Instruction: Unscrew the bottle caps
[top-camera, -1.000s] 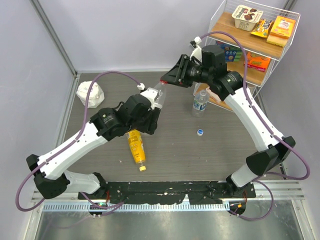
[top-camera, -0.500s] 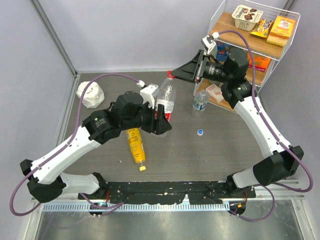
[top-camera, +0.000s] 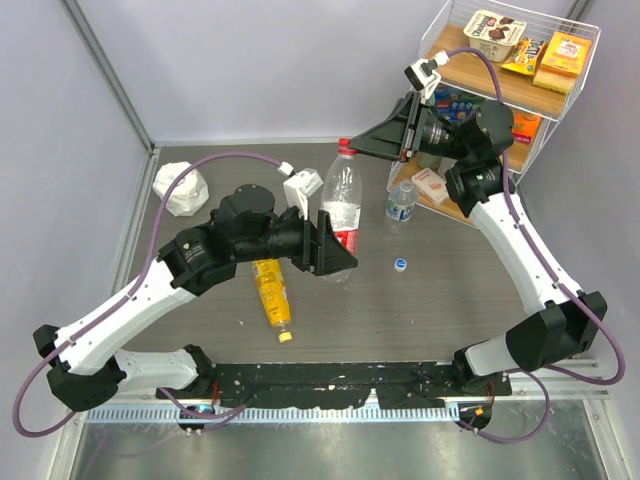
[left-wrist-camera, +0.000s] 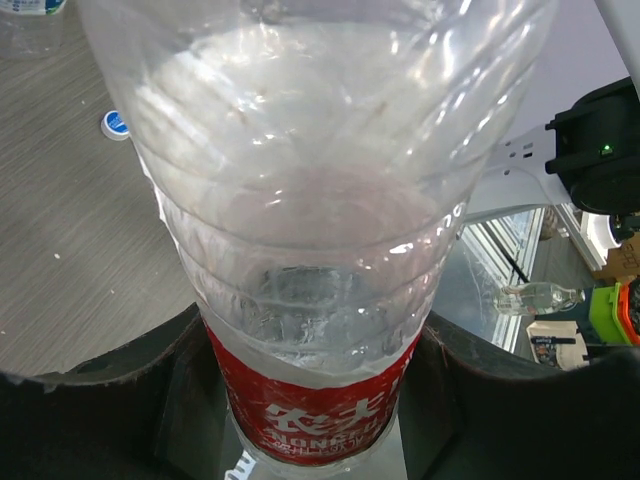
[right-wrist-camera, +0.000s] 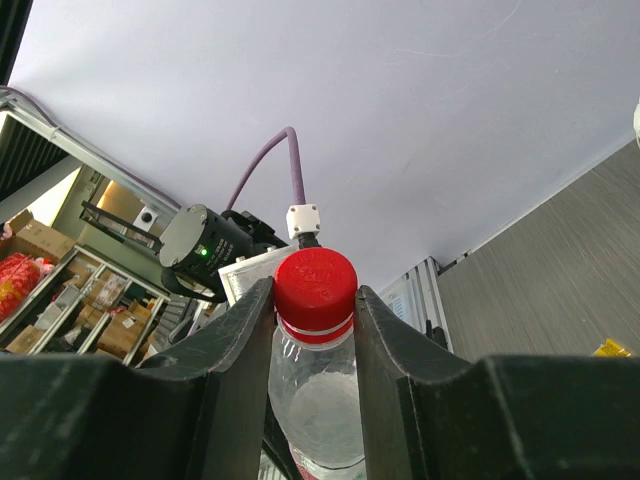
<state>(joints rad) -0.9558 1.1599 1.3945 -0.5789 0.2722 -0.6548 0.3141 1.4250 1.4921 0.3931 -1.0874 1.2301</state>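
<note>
The tall clear bottle with the red label (top-camera: 342, 205) is held upright above the table's middle. My left gripper (top-camera: 335, 252) is shut on its lower body, a finger on each side of the label (left-wrist-camera: 312, 405). The red cap (right-wrist-camera: 315, 285) is on the neck, and my right gripper (right-wrist-camera: 315, 300) is shut on it from the side. The small clear bottle (top-camera: 400, 205) stands to the right, with a pale blue-white cap (top-camera: 400, 265) loose on the table. The yellow bottle (top-camera: 271, 290) lies flat with its yellow cap (top-camera: 285, 337) on.
A crumpled white cloth (top-camera: 180, 188) lies at the back left. A white wire shelf (top-camera: 575, 80) with boxed snacks stands at the back right, close behind my right arm. Grey walls close in the back and left.
The tall bottle has gone from tilted to upright and shifted right in my left gripper. My right gripper has followed it right and up, staying on the red cap.
</note>
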